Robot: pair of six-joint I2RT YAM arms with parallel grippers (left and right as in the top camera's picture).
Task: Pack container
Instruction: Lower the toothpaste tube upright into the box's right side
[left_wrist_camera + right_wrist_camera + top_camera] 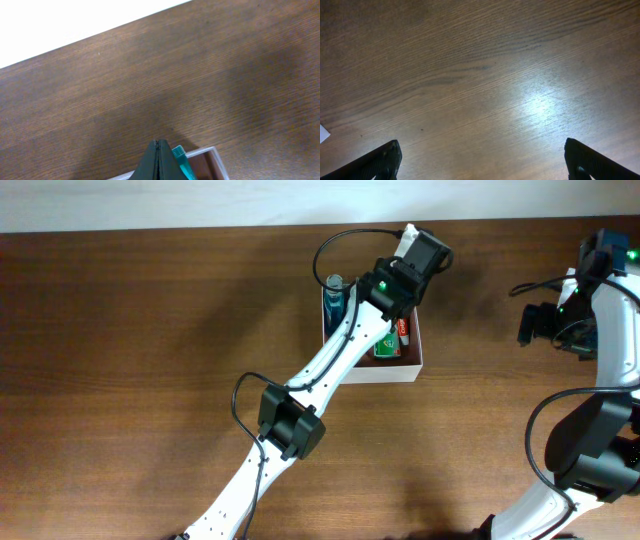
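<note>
The container (396,374) is a square white-walled box at the middle back of the table, largely covered by my left arm. A blue bottle (335,294) stands in its far left corner, and a green packet and a red tube lie by its right wall. My left gripper (420,252) hangs over the container's far side. In the left wrist view that gripper (158,142) is shut with nothing between its fingers, just above a corner of the container (201,151) and next to a teal item (181,158). Far right, my right gripper (540,326) (481,143) is open over bare wood.
The dark wooden table (150,330) ends at a white strip along its back edge (60,30). My left arm's elbow (290,425) and its cable loops rise over the front middle. A small white corner (322,133) shows at the left edge of the right wrist view.
</note>
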